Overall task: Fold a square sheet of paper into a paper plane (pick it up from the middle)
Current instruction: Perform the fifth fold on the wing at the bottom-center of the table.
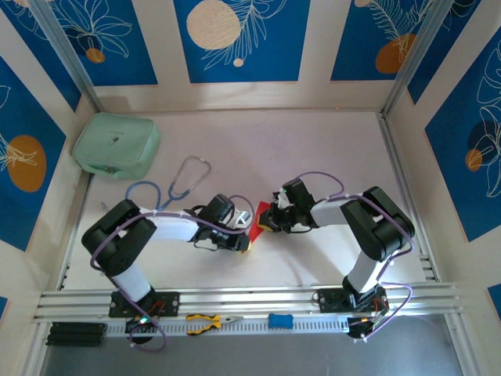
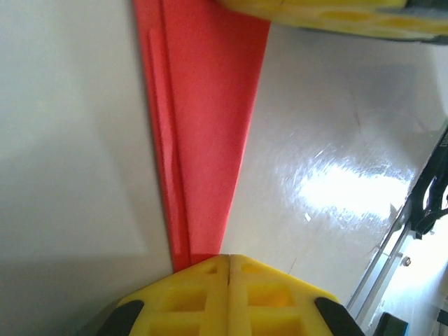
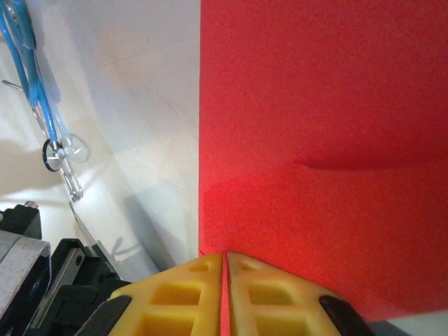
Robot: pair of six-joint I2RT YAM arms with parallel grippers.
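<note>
The red sheet of paper (image 1: 257, 213) lies folded on the white table between both arms. In the left wrist view the paper (image 2: 203, 105) is a long layered wedge narrowing toward my left gripper (image 2: 229, 257). That gripper is shut, with the wedge's narrow end running under its left finger and nothing red in the seam. In the top view the left gripper (image 1: 245, 243) sits at the paper's near tip. My right gripper (image 3: 225, 255) is shut on the wide red paper (image 3: 322, 105), with red showing in its slit. In the top view the right gripper (image 1: 266, 221) meets the paper from the right.
A mint-green pouch (image 1: 117, 146) stands at the back left. A blue stethoscope (image 1: 176, 184) lies left of centre, close to the left arm, and its chest piece (image 3: 66, 150) also shows. Yellow pliers (image 1: 207, 321) and a blue block (image 1: 280, 320) lie beyond the near rail (image 1: 250, 299).
</note>
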